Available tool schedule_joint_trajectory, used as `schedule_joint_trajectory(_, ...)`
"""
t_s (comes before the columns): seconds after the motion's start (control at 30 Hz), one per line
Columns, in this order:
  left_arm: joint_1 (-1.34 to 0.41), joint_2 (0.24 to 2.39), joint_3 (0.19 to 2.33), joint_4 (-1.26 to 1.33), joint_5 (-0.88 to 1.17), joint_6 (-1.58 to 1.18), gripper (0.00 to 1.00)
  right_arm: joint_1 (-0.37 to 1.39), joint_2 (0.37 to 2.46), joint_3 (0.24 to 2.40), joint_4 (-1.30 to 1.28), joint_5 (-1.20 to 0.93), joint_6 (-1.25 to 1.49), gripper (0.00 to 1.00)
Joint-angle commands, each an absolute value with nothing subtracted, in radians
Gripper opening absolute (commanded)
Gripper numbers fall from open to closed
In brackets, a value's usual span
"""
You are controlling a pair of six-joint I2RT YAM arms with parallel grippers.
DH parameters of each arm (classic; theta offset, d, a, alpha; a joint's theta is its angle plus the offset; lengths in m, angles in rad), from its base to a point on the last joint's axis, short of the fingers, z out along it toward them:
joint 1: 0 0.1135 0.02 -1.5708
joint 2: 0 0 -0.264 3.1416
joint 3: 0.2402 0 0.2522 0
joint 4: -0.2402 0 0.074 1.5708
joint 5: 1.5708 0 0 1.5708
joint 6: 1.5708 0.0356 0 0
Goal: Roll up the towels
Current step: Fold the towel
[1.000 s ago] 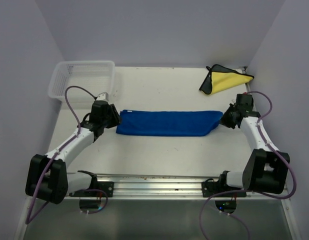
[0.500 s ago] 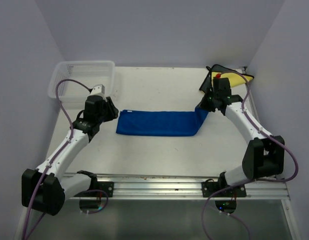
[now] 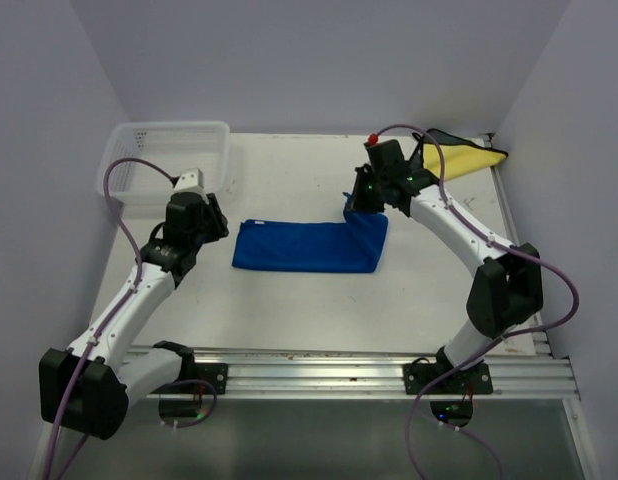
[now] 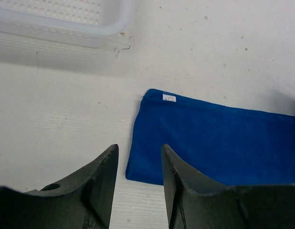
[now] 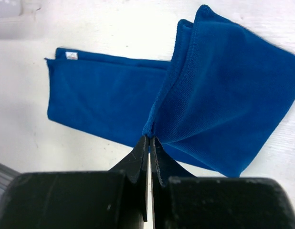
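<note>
- Spreading under everything is the white worktop (image 3: 309, 300), speckled and scuffed in the wrist views.
- A white mesh basket (image 3: 169, 127) sits at the far left corner of it, well apart from both cloths.
- The blue towel (image 3: 299, 248) lies as a long band across the middle of the worktop, with its left part flat. Its right end is raised off the surface and turned back toward the left, so it hangs in a doubled fold over the flat part.
- The yellow towel (image 3: 467, 158), dark-edged, lies bunched at the far right corner, partly hidden behind the right arm's cable.
- The right claw (image 5: 149, 140) is clenched on the blue towel, its two tips pressed together on the stitched edge of the raised end (the cloth fans out from that pinch).
- The left claw (image 4: 138, 151) is released, with its tips apart and nothing between them. It sits just beside the towel's left end, nearer the basket.
- A small white label (image 4: 169, 98) shows at the towel's far left corner.
</note>
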State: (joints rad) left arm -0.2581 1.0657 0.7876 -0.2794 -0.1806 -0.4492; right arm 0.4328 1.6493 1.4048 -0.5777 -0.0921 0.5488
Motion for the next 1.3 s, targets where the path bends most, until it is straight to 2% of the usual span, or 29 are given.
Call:
schedule_joint_trajectory(0.0, -0.262, 1.042, 0.781, -0.278, -0.206, -0.422, 0.45, 0.474, 1.663, 1.508, -0.612, -0.095, 0.537, 0.0)
schedule_joint_trajectory(0.5, -0.262, 1.029, 0.776, -0.282, -0.209, -0.423, 0.46, 0.606, 1.739, 1.637, -0.6, -0.199, 0.563, 0.0)
schedule_joint_trajectory(1.27, -0.262, 1.011, 0.77, -0.282, -0.209, -0.423, 0.48, 0.759, 1.924, 1.856, -0.609, -0.207, 0.598, 0.0)
